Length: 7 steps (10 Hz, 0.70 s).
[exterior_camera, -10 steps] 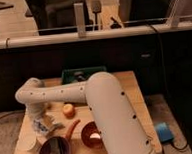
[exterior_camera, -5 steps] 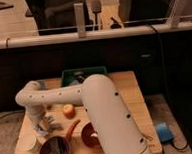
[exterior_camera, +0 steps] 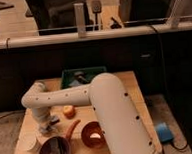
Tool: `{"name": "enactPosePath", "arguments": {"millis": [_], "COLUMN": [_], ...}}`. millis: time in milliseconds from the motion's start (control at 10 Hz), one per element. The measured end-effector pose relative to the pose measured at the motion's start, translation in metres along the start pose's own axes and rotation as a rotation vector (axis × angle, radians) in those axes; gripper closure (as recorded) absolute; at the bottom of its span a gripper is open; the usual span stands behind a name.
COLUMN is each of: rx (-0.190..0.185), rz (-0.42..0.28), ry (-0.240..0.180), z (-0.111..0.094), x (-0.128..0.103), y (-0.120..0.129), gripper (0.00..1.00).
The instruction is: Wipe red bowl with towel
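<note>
The red bowl (exterior_camera: 92,135) sits on the wooden table (exterior_camera: 123,89) near the front, with something pale inside it. My white arm reaches from the lower right across the table to the left, then bends down. The gripper (exterior_camera: 46,126) points down at the table's left side, left of the red bowl and apart from it. A pale crumpled thing (exterior_camera: 51,120), possibly the towel, lies at the gripper; I cannot tell whether it is held.
A purple bowl (exterior_camera: 54,150) with a utensil in it stands at the front left, with a white cup (exterior_camera: 28,143) beside it. An orange fruit (exterior_camera: 68,111) and a curved orange object (exterior_camera: 71,129) lie near the gripper. A green bin (exterior_camera: 82,76) stands at the back. A blue object (exterior_camera: 163,133) lies on the floor to the right.
The gripper and forearm have lowered slightly. The objects on the table have not moved.
</note>
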Motion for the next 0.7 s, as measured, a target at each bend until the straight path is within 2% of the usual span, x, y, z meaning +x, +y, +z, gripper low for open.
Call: {"name": "enactPosePath", "arguments": {"millis": [200, 400, 500, 700], "rx": [0.043, 0.085, 0.106, 0.15], "rz": [0.026, 0.089, 0.124, 0.181], "ry": [0.031, 0.044, 0.042, 0.006], "z": [-0.019, -0.038, -0.047, -0.059], "x": [0.001, 0.006, 0.011, 0.014], "y": [0.011, 0.025, 0.033, 0.046], "gripper": [1.0, 1.0, 1.0, 1.0]}}
